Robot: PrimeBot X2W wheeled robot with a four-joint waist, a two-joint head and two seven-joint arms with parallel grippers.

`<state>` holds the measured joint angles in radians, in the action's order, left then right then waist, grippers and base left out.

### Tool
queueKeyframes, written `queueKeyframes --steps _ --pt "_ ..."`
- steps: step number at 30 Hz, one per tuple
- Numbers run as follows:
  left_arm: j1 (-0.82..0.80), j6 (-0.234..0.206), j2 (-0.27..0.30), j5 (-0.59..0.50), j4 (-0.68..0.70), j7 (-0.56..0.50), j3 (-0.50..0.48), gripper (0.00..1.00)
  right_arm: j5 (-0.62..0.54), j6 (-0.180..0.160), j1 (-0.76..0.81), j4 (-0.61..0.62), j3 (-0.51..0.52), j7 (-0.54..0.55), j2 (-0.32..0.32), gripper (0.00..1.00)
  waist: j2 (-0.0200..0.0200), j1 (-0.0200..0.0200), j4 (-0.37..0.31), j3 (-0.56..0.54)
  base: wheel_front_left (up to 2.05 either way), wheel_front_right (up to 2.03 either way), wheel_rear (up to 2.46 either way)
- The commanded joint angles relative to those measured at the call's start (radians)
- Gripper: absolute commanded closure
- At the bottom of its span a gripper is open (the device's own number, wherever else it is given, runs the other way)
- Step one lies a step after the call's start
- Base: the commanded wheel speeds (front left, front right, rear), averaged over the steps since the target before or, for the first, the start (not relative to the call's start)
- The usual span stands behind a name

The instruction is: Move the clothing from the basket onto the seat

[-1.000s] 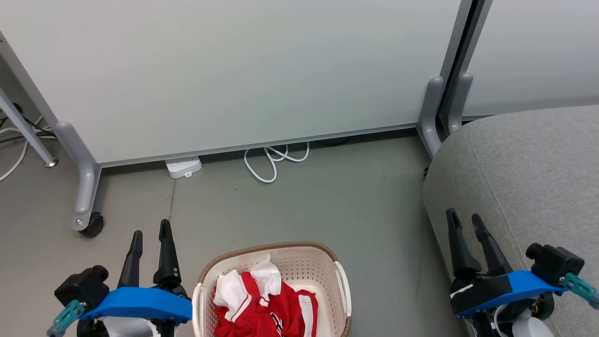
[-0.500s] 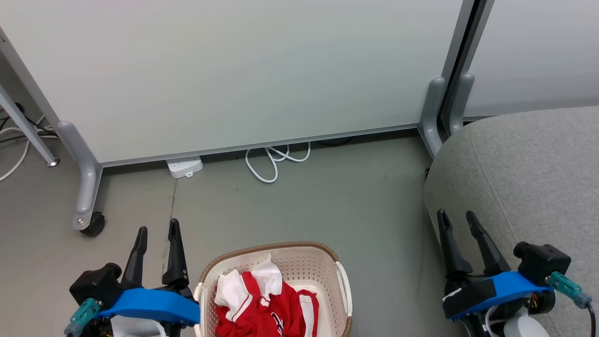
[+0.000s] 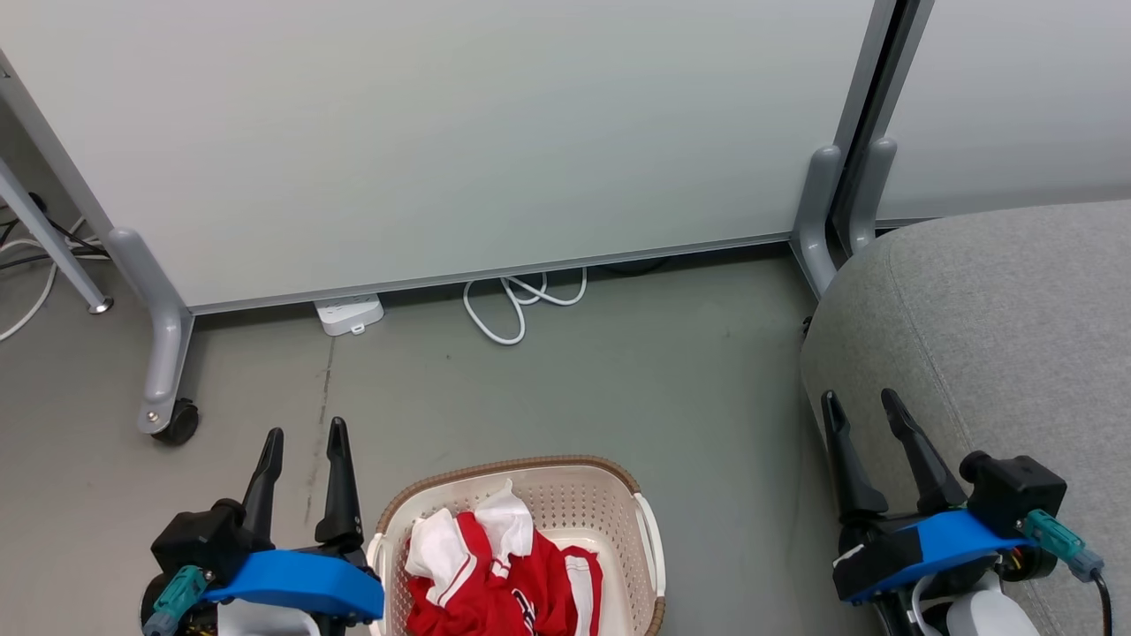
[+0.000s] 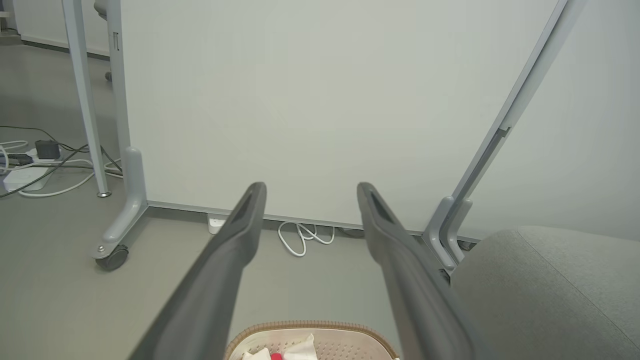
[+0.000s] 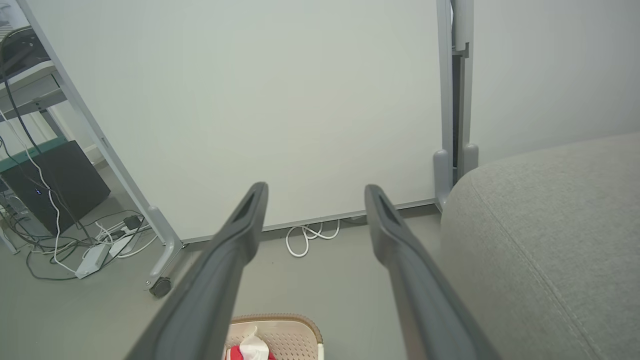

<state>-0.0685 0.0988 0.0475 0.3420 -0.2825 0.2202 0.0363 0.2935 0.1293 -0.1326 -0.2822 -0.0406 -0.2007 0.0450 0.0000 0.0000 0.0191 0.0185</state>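
Closest in, the clothing (image 3: 495,574) lies crumpled in the basket (image 3: 583,503), red and white folds heaped toward its left side. The left gripper (image 3: 305,428) hangs just beside the basket's left rim, fingers spread and empty. The right gripper (image 3: 859,397) hovers at the left edge of the seat (image 3: 998,336), fingers likewise parted and holding nothing (a ready stance, I judge: one arm placed to pick, the other near the drop-off). A stretch of grey floor (image 3: 618,380) separates basket and seat. Farther back, a white cable (image 3: 517,305) and a power strip (image 3: 347,314) lie at the foot of the pale partition panel (image 3: 442,132).
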Motion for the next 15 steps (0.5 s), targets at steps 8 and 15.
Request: queueKeyframes --steps 8,15 --pt "-0.02 0.0 0.004 -0.024 -0.012 0.023 0.003 0.0 -0.06 0.002 -0.016 -0.003 -0.003 -0.02 0.008 0.0 0.0 0.0 0.002 0.002 0.0 0.0 0.0" --pt "-0.018 -0.008 0.004 -0.059 -0.019 0.035 0.013 0.0 -0.106 0.002 -0.02 -0.011 -0.004 -0.032 0.008 0.0 0.0 0.0 0.002 0.001 0.0 0.0 0.0"
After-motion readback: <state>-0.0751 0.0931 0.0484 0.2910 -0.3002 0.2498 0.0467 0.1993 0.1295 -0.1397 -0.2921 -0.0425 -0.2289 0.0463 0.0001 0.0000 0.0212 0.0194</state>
